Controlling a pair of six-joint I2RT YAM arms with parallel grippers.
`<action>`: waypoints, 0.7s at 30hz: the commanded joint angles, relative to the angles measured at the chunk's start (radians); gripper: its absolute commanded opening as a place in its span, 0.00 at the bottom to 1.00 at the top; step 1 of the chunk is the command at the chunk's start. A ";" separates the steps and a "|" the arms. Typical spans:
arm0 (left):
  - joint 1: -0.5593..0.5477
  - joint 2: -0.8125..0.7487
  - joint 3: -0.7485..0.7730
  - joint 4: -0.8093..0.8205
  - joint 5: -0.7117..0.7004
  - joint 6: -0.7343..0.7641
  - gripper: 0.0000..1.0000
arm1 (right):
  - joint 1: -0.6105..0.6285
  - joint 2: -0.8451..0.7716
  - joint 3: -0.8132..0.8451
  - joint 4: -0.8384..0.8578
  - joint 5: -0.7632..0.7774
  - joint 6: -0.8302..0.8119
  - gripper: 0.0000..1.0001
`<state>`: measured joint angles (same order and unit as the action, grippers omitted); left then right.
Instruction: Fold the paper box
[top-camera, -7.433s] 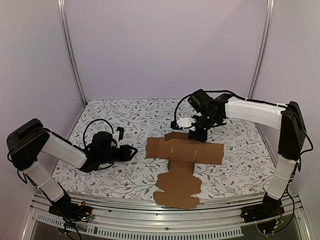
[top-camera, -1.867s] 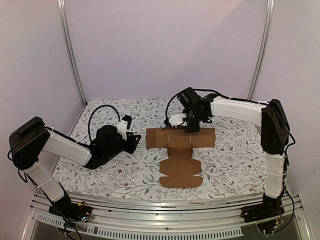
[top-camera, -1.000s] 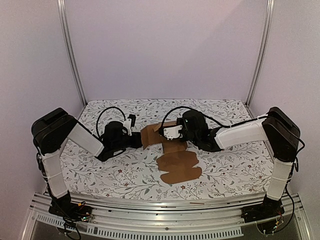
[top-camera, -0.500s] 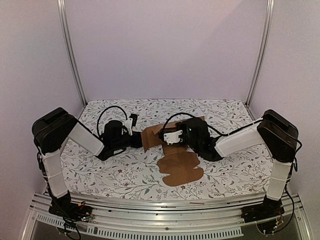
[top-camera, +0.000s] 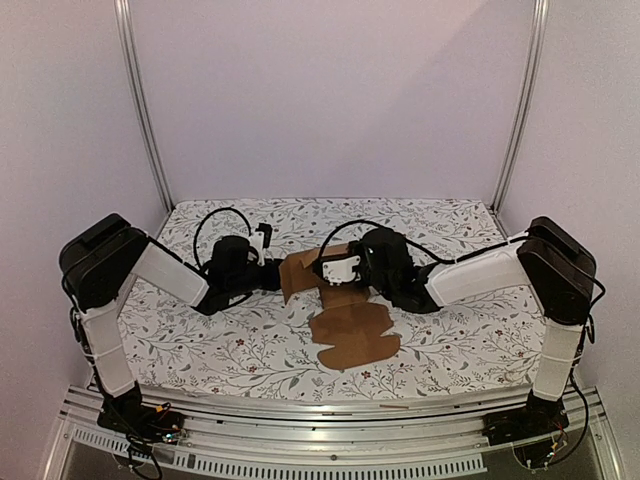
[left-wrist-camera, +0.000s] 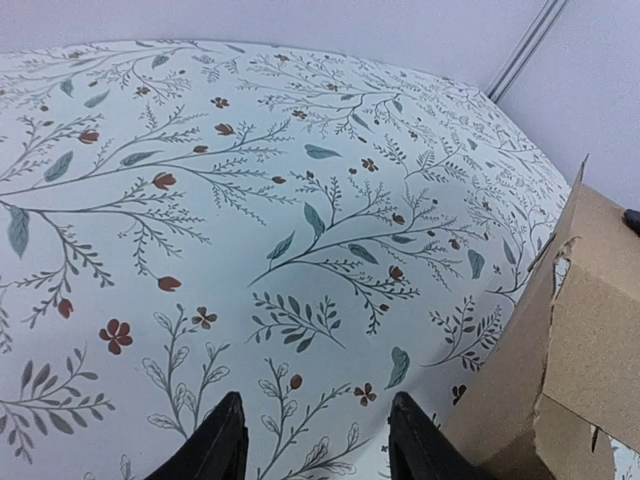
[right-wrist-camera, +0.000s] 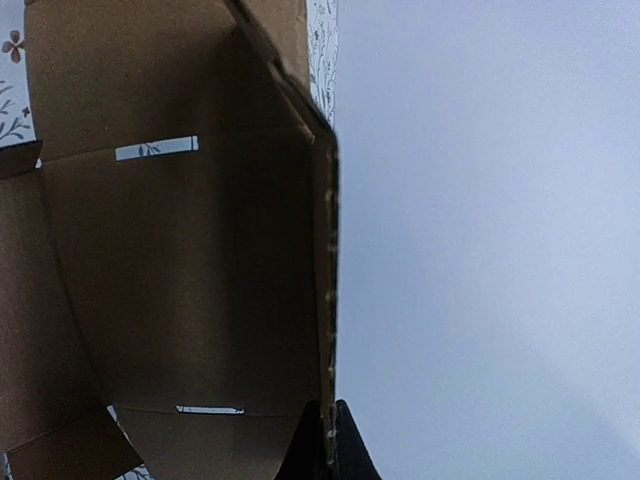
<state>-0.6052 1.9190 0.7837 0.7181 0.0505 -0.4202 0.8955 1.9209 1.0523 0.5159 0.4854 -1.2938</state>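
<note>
One paper box of plain brown cardboard is seen near the middle of the table, partly folded. Its near portion, with shaped flaps, is laid flat on the floral cloth, while the far panels are raised off it.

In the right wrist view two narrow slots are counted in the cardboard, one near the top and one near the bottom. A raised wall is seen there edge-on. That edge is pinched by the right gripper, whose fingertips are pressed together on the cardboard.

The left gripper is held low over the cloth at the left end of the box. Its two fingers are spread apart, and only the patterned cloth is seen between them. A rough-edged upright corner of the box stands just beside the finger nearer to it; whether it is touched cannot be told.

Two arms are counted, reaching in from either side so that their wrists are brought close together at the box. The table is bordered by pale walls and two metal posts.
</note>
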 joint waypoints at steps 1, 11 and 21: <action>-0.014 -0.065 -0.030 0.038 -0.080 0.012 0.48 | -0.014 -0.009 0.051 -0.091 -0.004 0.055 0.00; -0.036 -0.076 0.008 0.026 -0.090 0.034 0.47 | -0.030 0.004 0.077 -0.094 0.003 0.035 0.00; -0.150 -0.025 0.080 0.036 -0.229 0.006 0.47 | -0.027 0.002 0.068 -0.109 0.034 0.046 0.00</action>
<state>-0.7147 1.8717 0.8413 0.7582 -0.1184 -0.4049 0.8692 1.9209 1.1248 0.4152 0.5114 -1.2606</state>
